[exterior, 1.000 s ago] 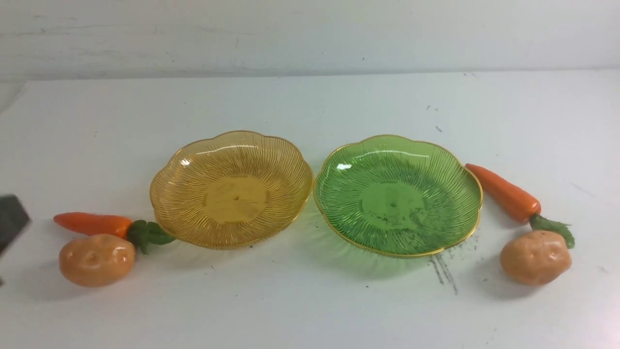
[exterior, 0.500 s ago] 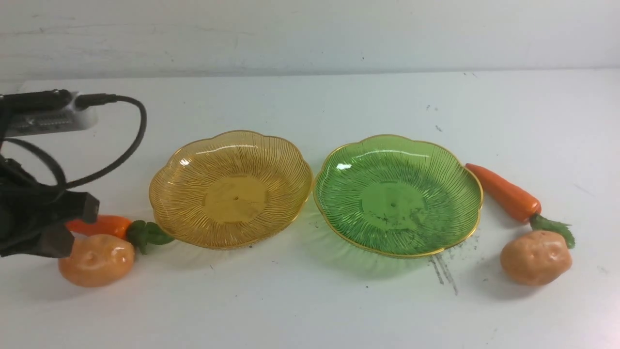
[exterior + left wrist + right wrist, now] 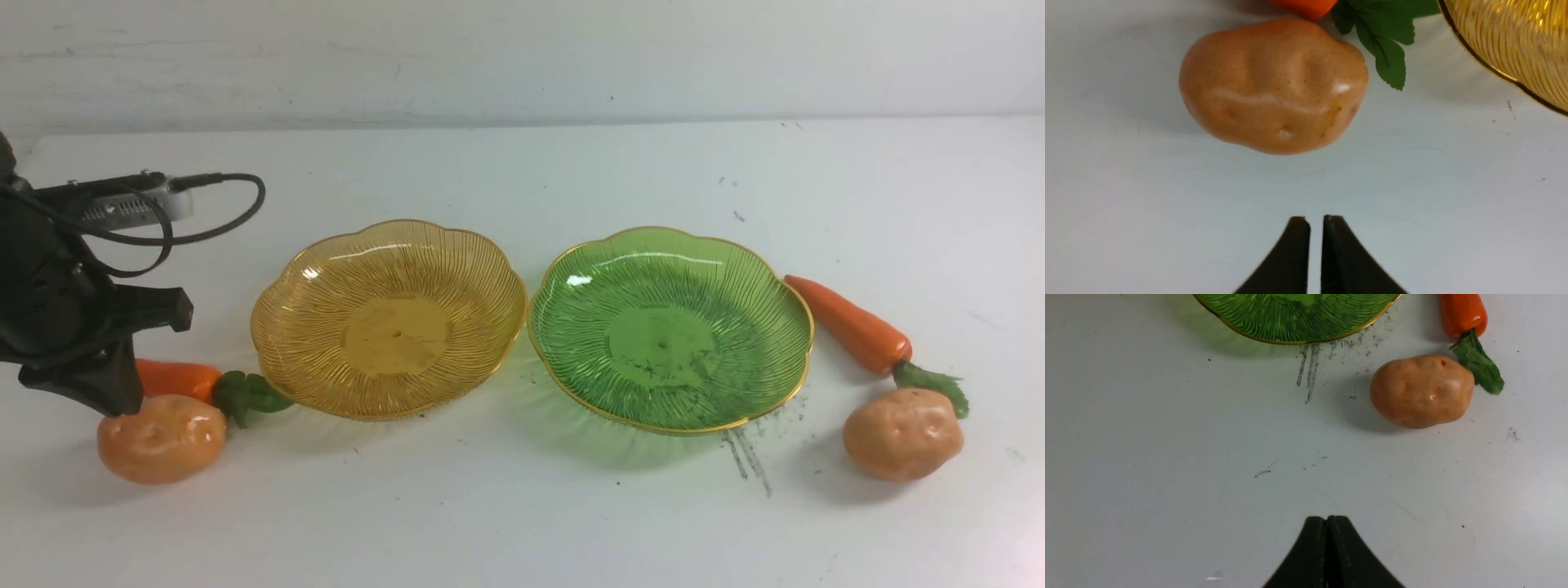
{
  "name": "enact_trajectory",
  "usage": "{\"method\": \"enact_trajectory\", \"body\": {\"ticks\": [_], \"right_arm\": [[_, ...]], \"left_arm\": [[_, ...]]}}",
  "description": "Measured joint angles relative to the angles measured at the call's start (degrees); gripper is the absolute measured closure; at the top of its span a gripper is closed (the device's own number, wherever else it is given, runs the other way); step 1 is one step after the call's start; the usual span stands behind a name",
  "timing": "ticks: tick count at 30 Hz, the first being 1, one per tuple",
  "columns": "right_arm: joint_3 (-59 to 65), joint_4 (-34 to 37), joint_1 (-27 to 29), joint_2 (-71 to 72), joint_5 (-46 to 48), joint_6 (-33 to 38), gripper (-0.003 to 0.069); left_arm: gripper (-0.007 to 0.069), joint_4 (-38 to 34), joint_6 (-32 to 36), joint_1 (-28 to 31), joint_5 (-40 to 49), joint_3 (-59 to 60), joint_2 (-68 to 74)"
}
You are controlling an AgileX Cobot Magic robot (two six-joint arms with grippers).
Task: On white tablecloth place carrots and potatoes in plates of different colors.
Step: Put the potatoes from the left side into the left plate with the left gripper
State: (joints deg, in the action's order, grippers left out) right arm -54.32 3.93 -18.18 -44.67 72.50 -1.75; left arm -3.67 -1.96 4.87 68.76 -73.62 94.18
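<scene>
On the white tablecloth (image 3: pixel 522 514) stand two empty plates: an amber plate (image 3: pixel 390 318) (image 3: pixel 1515 41) and a green plate (image 3: pixel 669 327) (image 3: pixel 1294 314). At the left lie a carrot (image 3: pixel 175 379) (image 3: pixel 1304 4) and a potato (image 3: pixel 162 438) (image 3: pixel 1274 85). My left gripper (image 3: pixel 122 396) (image 3: pixel 1314 218) hovers well above the table, short of that potato, jaws parted by a narrow slit, holding nothing. At the right lie another carrot (image 3: pixel 849 325) (image 3: pixel 1462 312) and potato (image 3: pixel 902 433) (image 3: pixel 1421 391). My right gripper (image 3: pixel 1327 517) is shut and empty, short of that potato; the front view does not show it.
Grey scuff streaks (image 3: pixel 749 461) mark the cloth by the green plate's near rim. The left arm's cable (image 3: pixel 237 204) loops above the table at the left. A white wall (image 3: pixel 522 57) closes the far side.
The left arm has come in from the left edge and swung toward the left carrot and potato, hiding the carrot's tip. Its jaws have parted slightly. The right gripper has come lower. Nothing else moved.
</scene>
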Motion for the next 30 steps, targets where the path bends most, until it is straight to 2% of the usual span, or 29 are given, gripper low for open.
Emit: {"method": "enact_trajectory", "body": {"ticks": [2,3,4,5,7,8,9,12,19,22,25,28,30], "right_arm": [[0.0,0.6,0.0,0.0,0.0,0.1,0.0672],[0.0,0.6,0.0,0.0,0.0,0.1,0.0672],[0.0,1.0,0.0,0.0,0.0,0.1,0.0672],[0.0,1.0,0.0,0.0,0.0,0.1,0.0672],[0.0,1.0,0.0,0.0,0.0,0.1,0.0672],[0.0,1.0,0.0,0.0,0.0,0.1,0.0672],[0.0,1.0,0.0,0.0,0.0,0.1,0.0672],[0.0,1.0,0.0,0.0,0.0,0.1,0.0672],[0.0,1.0,0.0,0.0,0.0,0.1,0.0672],[0.0,1.0,0.0,0.0,0.0,0.1,0.0672],[0.0,1.0,0.0,0.0,0.0,0.1,0.0672],[0.0,1.1,0.0,0.0,0.0,0.1,0.0672],[0.0,1.1,0.0,0.0,0.0,0.1,0.0672]], "left_arm": [[0.0435,1.4,1.3,0.0,-2.5,-0.2,1.3],[0.0435,1.4,1.4,0.0,-2.7,-0.2,1.4],[0.0328,2.6,1.6,0.0,-4.5,-0.2,2.1],[0.0302,2.8,1.6,0.0,-4.9,-0.2,2.3],[0.0152,4.5,2.0,0.0,-7.3,-0.2,3.3],[0.0111,4.9,2.0,0.0,-8.0,-0.2,3.6],[0.0018,5.8,2.0,0.0,-9.9,-0.2,4.6],[-0.0048,6.5,2.0,0.0,-12.5,-0.4,6.4],[-0.0059,6.7,0.9,0.0,-14.4,-0.9,10.6],[-0.0057,7.4,1.0,0.0,-11.2,-2.6,11.1],[-0.0024,8.4,1.3,0.0,-7.3,-6.1,11.1],[0.0148,6.5,2.0,-0.2,-1.4,-11.1,11.1],[0.0302,5.3,3.3,-0.8,-0.1,-12.3,11.1]]}}
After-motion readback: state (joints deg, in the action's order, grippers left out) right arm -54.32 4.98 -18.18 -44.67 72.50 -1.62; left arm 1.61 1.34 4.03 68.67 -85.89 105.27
